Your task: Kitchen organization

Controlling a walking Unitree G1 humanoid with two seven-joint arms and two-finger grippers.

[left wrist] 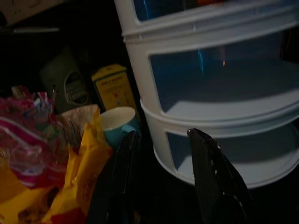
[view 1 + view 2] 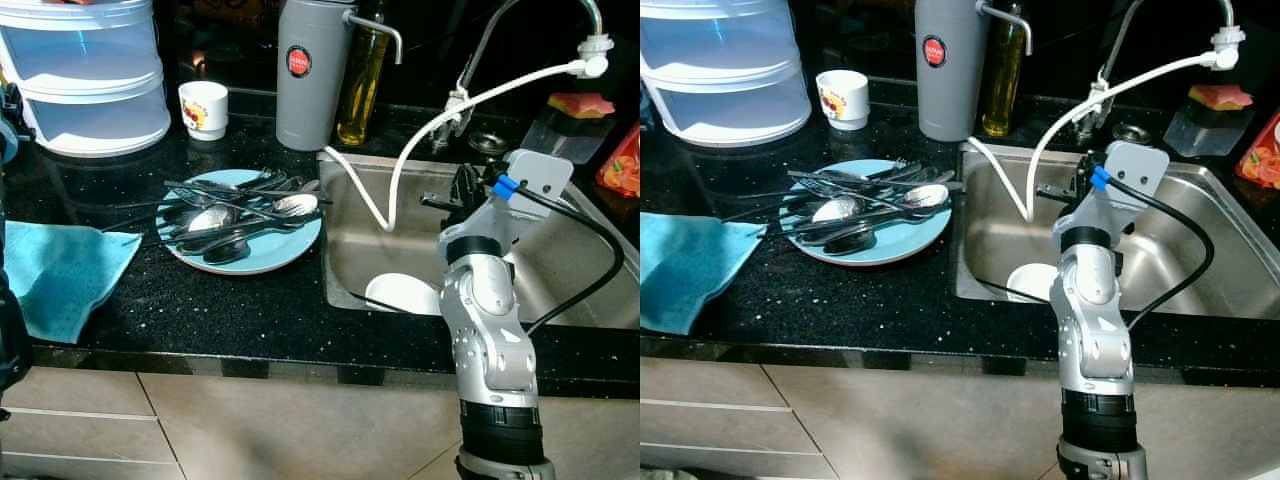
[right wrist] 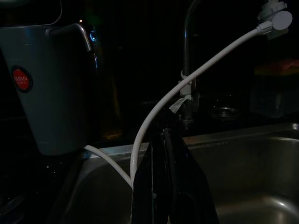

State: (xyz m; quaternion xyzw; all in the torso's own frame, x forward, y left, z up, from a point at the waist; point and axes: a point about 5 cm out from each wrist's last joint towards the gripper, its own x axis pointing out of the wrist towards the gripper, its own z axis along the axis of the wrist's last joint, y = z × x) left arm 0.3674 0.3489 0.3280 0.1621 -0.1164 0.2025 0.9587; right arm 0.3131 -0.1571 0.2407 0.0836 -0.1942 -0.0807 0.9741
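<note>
Right gripper (image 2: 466, 190), fingers pressed together and holding nothing, hangs over the steel sink (image 2: 560, 290); the light-blue plate (image 2: 285, 250) with its cutlery pile (image 2: 235, 215) sits well apart on the black counter (image 2: 240, 310), left of the sink. Dark-handled spoons and forks lie criss-crossed, long axes mostly running left-right. Left gripper (image 1: 161, 158), fingers parted and empty, is near the white tiered container (image 1: 210, 84).

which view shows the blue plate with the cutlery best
The left eye view: the blue plate lies whole on the black counter, forks and spoons piled across it. The right eye view shows the same, slightly shifted. The wrist views look elsewhere.
</note>
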